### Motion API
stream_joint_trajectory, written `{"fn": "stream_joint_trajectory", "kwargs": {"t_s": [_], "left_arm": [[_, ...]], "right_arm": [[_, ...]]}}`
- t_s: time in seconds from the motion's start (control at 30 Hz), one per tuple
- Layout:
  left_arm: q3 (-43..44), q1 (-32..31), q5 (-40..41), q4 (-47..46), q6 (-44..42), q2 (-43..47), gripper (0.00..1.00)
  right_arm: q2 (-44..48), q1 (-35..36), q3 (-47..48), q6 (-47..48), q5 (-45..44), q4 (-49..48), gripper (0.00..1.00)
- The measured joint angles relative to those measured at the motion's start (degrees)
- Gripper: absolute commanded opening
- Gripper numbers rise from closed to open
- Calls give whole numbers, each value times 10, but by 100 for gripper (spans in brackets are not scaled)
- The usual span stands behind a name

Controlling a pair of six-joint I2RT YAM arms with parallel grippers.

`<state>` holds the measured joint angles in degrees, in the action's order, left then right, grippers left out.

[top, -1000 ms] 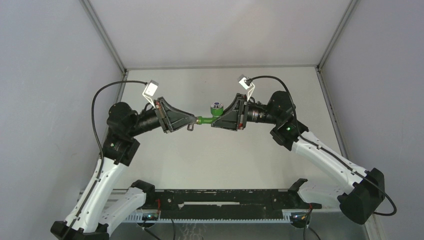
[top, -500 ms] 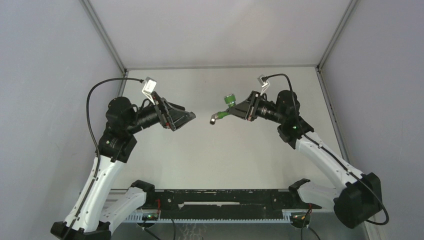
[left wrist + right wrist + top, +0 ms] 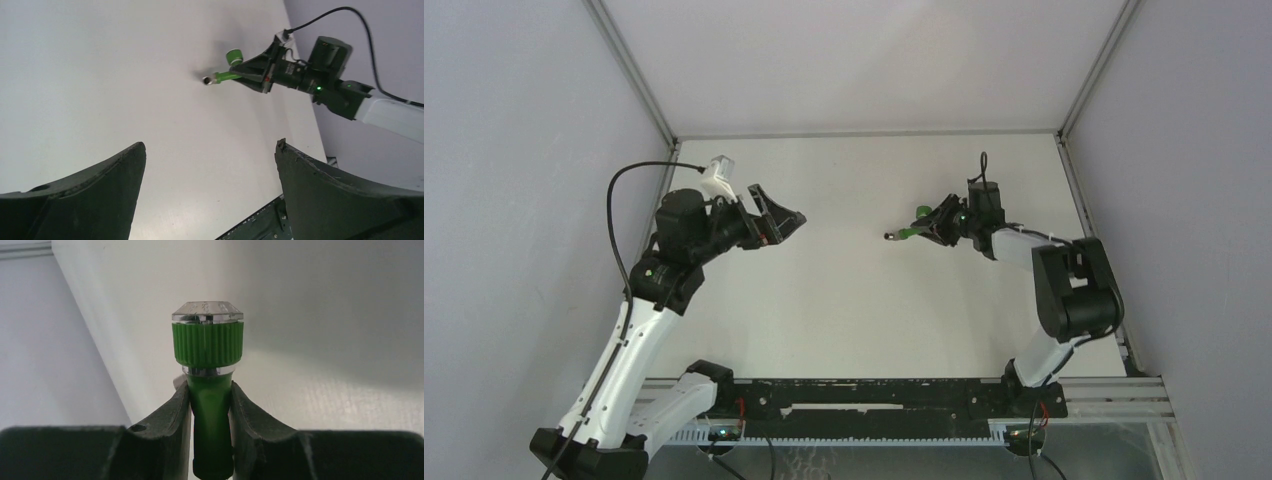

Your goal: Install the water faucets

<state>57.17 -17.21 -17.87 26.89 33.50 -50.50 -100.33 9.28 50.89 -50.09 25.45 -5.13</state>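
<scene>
- Left claw spread wide, holding nothing, centre-left of frame; arm raised over the white table.
- Right claw clamped on small bright-green round-knobbed tap, centre-right; forearm reaching left.

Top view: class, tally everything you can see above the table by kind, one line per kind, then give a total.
Arms: 2 (left arm, right arm)
Green tap: 1
Total: 3
</scene>
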Motion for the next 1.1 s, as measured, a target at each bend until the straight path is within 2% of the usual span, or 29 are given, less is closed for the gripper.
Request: {"fn": "stream_joint_trajectory", "kwargs": {"t_s": [0.07,0.1,0.3,0.5,0.6,0.77,0.93,1.1], "left_arm": [[-9,0,22,10,0,-3,100],[-10,0,34,17,0,-6,100],[-9,0,103,57,-4,-18,100],[18,0,161,97,-16,-33,100],[57,0,195,115,-19,-33,100],[109,0,257,118,-25,-23,100],[111,0,296,125,-30,2,100],[110,0,310,130,-36,20,100]], "right_arm": [[-18,-7,13,-6,-5,14,94],[-22,-10,20,-1,-14,27,99],[4,-17,68,45,-107,160,100],[114,-54,183,135,-245,340,100],[198,-64,232,176,-294,379,99],[372,-59,243,210,-299,372,100],[511,-49,171,215,-306,318,100],[523,-47,139,217,-313,305,99]]}}
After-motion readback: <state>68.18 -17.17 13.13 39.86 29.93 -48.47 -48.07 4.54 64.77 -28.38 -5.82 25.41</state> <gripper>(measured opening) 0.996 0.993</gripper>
